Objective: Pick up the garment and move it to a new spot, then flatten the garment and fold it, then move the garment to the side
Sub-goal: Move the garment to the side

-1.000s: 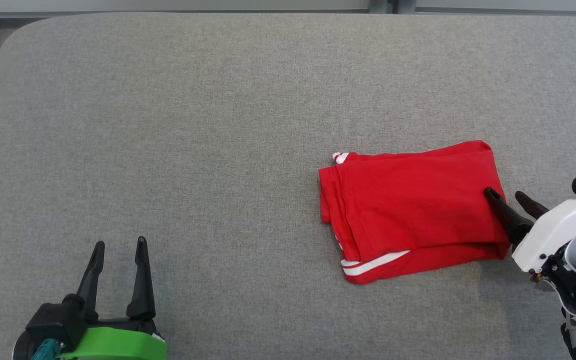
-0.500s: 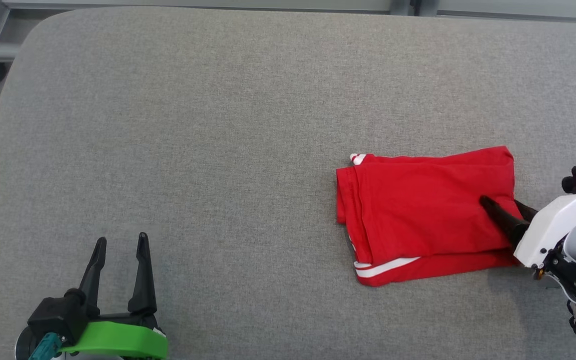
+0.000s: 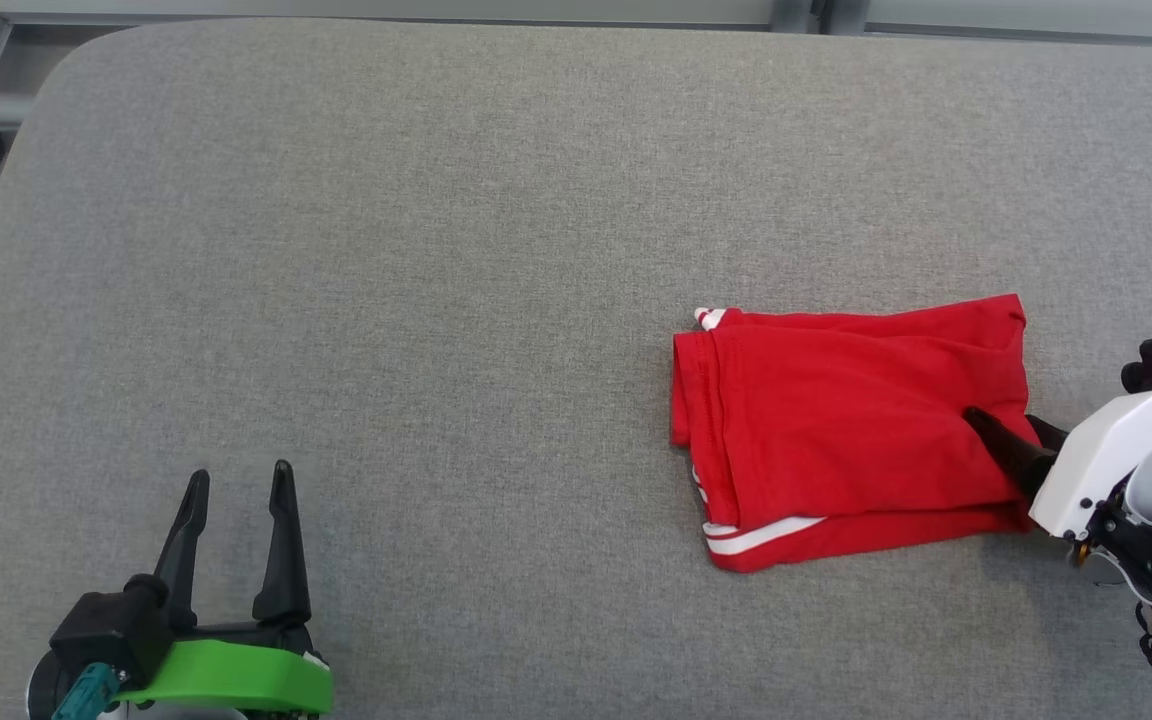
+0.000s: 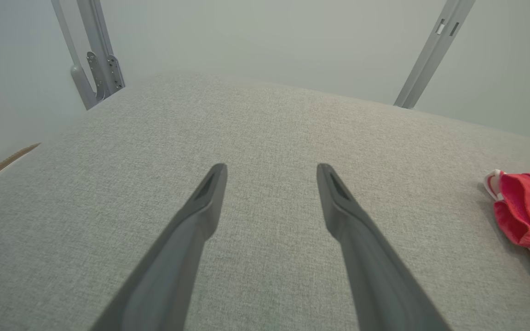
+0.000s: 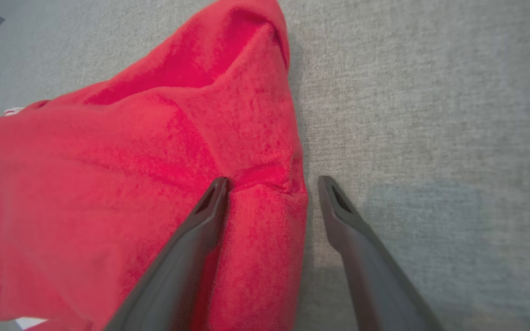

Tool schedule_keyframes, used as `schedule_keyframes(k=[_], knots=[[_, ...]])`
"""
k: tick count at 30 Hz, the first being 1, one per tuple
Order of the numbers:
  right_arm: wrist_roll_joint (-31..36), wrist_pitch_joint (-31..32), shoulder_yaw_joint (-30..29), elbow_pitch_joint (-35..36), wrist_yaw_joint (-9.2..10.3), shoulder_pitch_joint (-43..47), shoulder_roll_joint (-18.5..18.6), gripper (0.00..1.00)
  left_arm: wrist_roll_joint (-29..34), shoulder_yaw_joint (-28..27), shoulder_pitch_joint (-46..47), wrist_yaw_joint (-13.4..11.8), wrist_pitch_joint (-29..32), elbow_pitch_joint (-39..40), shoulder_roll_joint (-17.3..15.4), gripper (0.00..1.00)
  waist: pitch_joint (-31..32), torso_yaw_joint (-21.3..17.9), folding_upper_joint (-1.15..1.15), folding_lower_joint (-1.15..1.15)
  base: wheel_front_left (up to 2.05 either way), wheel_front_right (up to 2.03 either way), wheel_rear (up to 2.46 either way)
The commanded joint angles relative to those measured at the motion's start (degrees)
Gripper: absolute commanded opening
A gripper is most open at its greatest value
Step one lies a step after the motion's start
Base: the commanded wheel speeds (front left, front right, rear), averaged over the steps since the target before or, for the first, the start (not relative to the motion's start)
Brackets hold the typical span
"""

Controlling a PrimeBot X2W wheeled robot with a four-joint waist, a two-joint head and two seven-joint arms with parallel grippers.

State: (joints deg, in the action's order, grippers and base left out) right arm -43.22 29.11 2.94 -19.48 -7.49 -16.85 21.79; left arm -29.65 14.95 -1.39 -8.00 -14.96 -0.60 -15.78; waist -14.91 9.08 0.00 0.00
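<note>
Where the folded red garment (image 3: 846, 430) lies on the grey surface (image 3: 436, 250), its long axis runs away from the right end effector (image 3: 1004, 420), with white stripes at the far end. That end effector is spread, one finger on the cloth's near edge, the other just beside it over bare surface. The left end effector (image 3: 241, 472), also spread, hovers well apart from the garment.

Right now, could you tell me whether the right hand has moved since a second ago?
Yes: against the red garment, the right hand has come down lower, still over its right edge.
</note>
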Motion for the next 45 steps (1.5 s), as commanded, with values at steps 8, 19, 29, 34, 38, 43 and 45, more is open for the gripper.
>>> schedule_keyframes(k=[8, 19, 29, 34, 38, 43, 45], knots=[[-5.29, -0.31, 3.15, -2.49, -0.01, -3.08, -1.23, 0.0, 0.02, -0.14, 0.37, -0.39, 0.02, 0.12, -0.77, 1.0, 0.62, 0.3, 0.0, 0.0, 0.0, 0.0, 0.0], [-7.84, 8.03, -4.57, 5.46, -0.01, -5.06, 15.2, 0.0, 0.05, -1.24, -1.68, -1.36, -0.1, 1.86, -1.5, 1.0, 0.99, -2.55, 0.0, 0.0, 0.0, 0.0, 0.0], [-0.39, 12.97, -19.65, 5.43, -0.01, -3.1, 21.03, 0.0, 0.26, -1.66, -2.46, -1.97, 0.33, 3.4, -2.62, 1.0, 0.15, -6.37, 0.0, 0.0, 0.0, 0.0, 0.0], [3.31, 10.55, -21.15, 5.31, -0.01, -5.04, 18.97, 0.0, 0.53, -1.75, -1.33, -2.02, 0.78, 4.19, -3.24, 1.0, -1.56, -9.34, 0.0, 0.0, 0.0, 0.0, 0.0], [6.29, 8.03, -20.5, 4.68, -0.01, -6.89, 17.56, 0.0, 0.63, -1.58, -0.32, -2.03, 1.22, 4.62, -3.68, 1.0, -3.05, -11.51, 0.0, 0.0, 0.0, 0.0, 0.0], [11.98, 2.28, -18.66, 3.01, 0.0, -10.78, 15.96, 0.0, 0.93, -1.49, 0.71, -2.14, 1.62, 4.85, -4.1, 1.0, -4.56, -13.21, 0.0, 0.0, 0.0, 0.0, 0.0], [13.24, 0.21, -17.23, 1.99, -0.01, -12.57, 14.67, 0.0, 1.13, -1.45, 1.1, -2.15, 1.73, 4.93, -4.39, 1.0, -4.91, -13.69, 0.0, 0.0, 0.0, 0.0, 0.0]])
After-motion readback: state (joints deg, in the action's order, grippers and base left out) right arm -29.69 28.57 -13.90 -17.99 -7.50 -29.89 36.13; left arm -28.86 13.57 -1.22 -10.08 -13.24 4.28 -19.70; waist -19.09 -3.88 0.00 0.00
